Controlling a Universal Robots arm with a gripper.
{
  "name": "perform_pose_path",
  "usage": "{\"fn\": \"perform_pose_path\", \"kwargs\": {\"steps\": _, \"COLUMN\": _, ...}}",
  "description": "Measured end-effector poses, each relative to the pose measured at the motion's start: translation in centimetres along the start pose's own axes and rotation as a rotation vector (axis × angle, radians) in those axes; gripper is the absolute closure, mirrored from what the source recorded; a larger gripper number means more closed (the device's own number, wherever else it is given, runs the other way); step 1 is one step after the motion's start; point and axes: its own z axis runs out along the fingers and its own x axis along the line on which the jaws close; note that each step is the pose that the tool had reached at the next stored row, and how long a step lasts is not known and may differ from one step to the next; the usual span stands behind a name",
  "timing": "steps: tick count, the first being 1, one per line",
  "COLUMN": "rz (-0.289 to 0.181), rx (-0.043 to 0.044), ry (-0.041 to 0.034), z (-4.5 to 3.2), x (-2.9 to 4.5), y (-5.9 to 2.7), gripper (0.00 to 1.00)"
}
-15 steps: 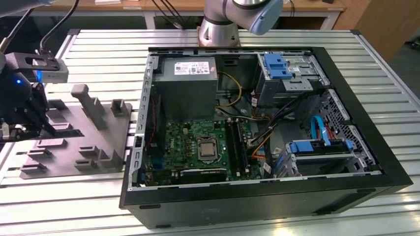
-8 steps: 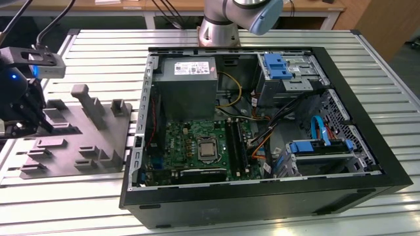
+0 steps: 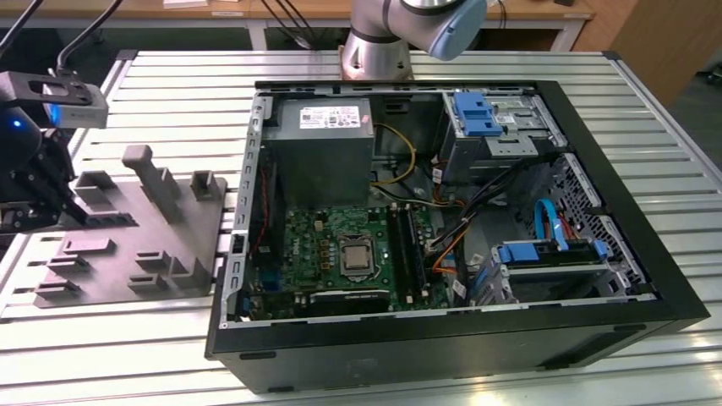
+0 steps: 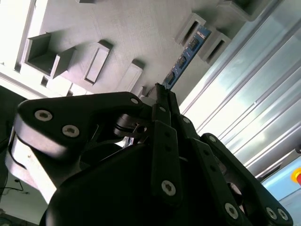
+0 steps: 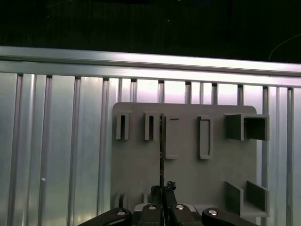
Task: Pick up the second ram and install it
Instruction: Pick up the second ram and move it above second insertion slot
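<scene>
The second ram [image 4: 186, 59] is a thin bluish-dark stick held on edge in my gripper above the grey holder plate [image 4: 131, 33]. In the first wrist view the ram [image 5: 162, 141] shows edge-on as a thin dark line across the plate [image 5: 188, 179]. My gripper [image 4: 160, 94] is shut on the stick's near end, and its fingertips [image 5: 163, 188] sit tight against both faces. In the exterior view my gripper [image 3: 40, 207] hangs over the left end of the holder plate [image 3: 124, 254].
An open black computer case [image 3: 451, 338] lies on the slatted metal table [image 3: 665, 169] to the exterior view's right of the plate. Inside it are the green motherboard [image 3: 327, 254], long memory slots [image 3: 404, 245], cables and blue drive brackets. The arm's base [image 3: 378, 42] stands behind the case.
</scene>
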Motion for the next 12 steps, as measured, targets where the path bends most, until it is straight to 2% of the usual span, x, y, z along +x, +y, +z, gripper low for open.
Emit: {"fn": "perform_pose_path", "kwargs": {"steps": 12, "rz": 0.000, "rx": 0.0001, "ry": -0.0031, "z": -1.12, "x": -0.08, "y": 0.03, "gripper": 0.86}}
